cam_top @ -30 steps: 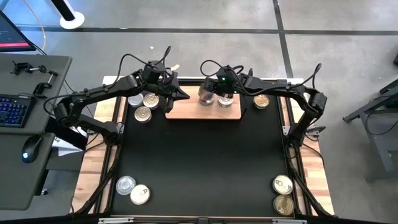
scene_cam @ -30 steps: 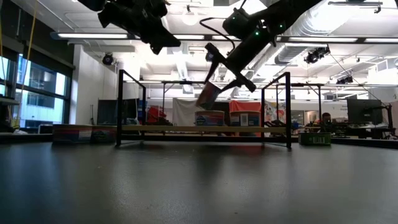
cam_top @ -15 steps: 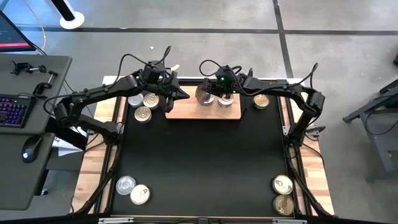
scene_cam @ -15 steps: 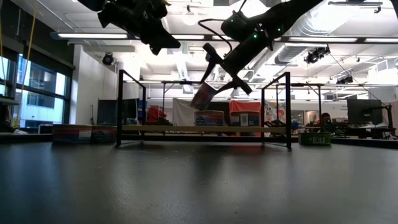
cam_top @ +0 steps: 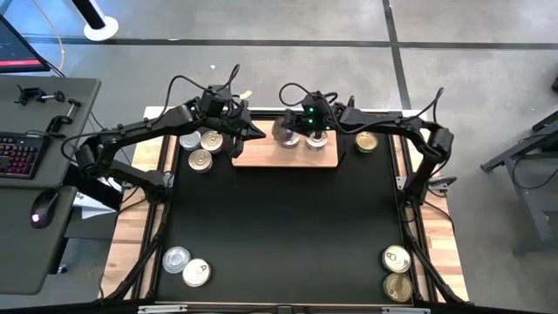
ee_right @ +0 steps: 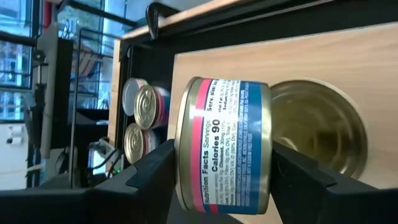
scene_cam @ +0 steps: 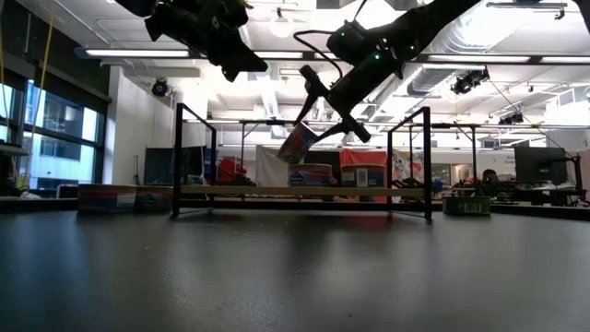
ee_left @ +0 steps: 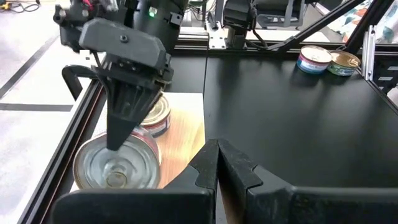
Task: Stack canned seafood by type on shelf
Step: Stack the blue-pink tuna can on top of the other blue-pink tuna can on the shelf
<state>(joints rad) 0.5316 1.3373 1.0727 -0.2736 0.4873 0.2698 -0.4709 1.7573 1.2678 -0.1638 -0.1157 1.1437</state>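
The shelf (cam_top: 261, 157) is a pale wood board at the far middle of the black mat. Two tins stand on it. My right gripper (cam_top: 286, 133) hangs over the board's middle, shut on a tin with a blue and pink label (ee_right: 224, 143), just left of the right-hand standing tin's gold lid (ee_right: 320, 124). My left gripper (ee_left: 217, 158) hovers shut and empty above the board's left end (cam_top: 255, 133). Three tins (cam_top: 200, 148) sit on the mat left of the board, and one (cam_top: 366, 141) sits to its right. My right gripper pinches the tin between its two fingers, one finger (ee_right: 155, 168) on one flat end and the other (ee_right: 301, 171) on the opposite flat end. The fingers slant down from the table's right. The tin (scene_cam: 297, 145) is tilted on its side and lifted clear of the shelf.
Two tins (cam_top: 187, 266) lie at the mat's near left corner and two more (cam_top: 397, 272) at the near right corner. A black frame (scene_cam: 302, 161) with upright posts borders the table. A desk with a keyboard (cam_top: 17, 153) stands off to the left.
My right gripper has tipped a little further down. The tin in it has swung slightly toward the table's left and a touch lower, still clear of the shelf.
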